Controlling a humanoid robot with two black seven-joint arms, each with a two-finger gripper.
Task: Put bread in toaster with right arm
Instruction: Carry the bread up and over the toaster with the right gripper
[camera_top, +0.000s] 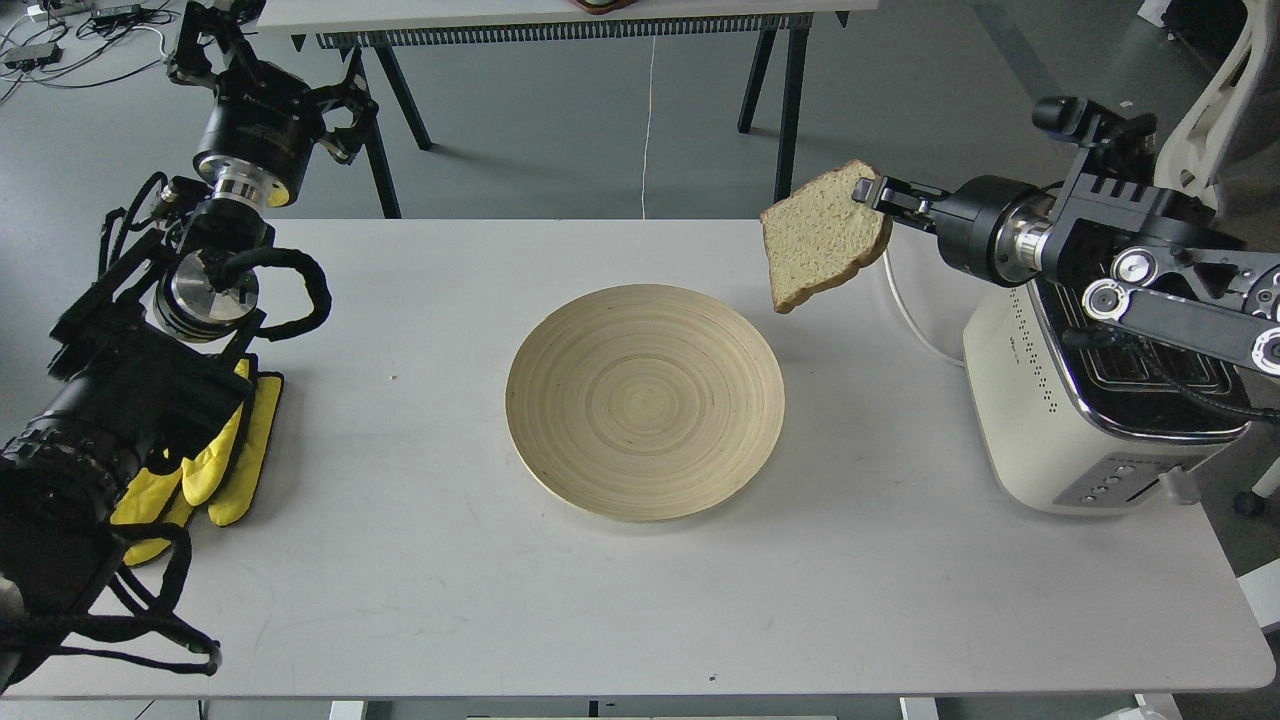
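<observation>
A: From our head view, where is the bread (822, 238)?

B: Our right gripper (872, 192) is pinching it by its upper right edge. The slice hangs in the air, tilted, its lower corner pointing down toward the table (420, 560). It touches neither the plate (645, 402) nor the toaster (1050, 420).

A: And the toaster?

B: It stands on the right side of the table, cream-white with a chrome top. Our right arm (1130, 260) reaches across above it and hides part of the slots. The bread hangs to the toaster's left, beyond its far end, and above the gap between toaster and plate.

A: The plate?

B: A round wooden one in the middle of the table, nothing on it.

A: What of our left side?

B: Our left arm (130, 400) rises along the left edge of the table, over the yellow gloves (225, 460). Its gripper (225, 40) is at the top of the frame, dark and cluttered; its fingers are spread wide open.
</observation>
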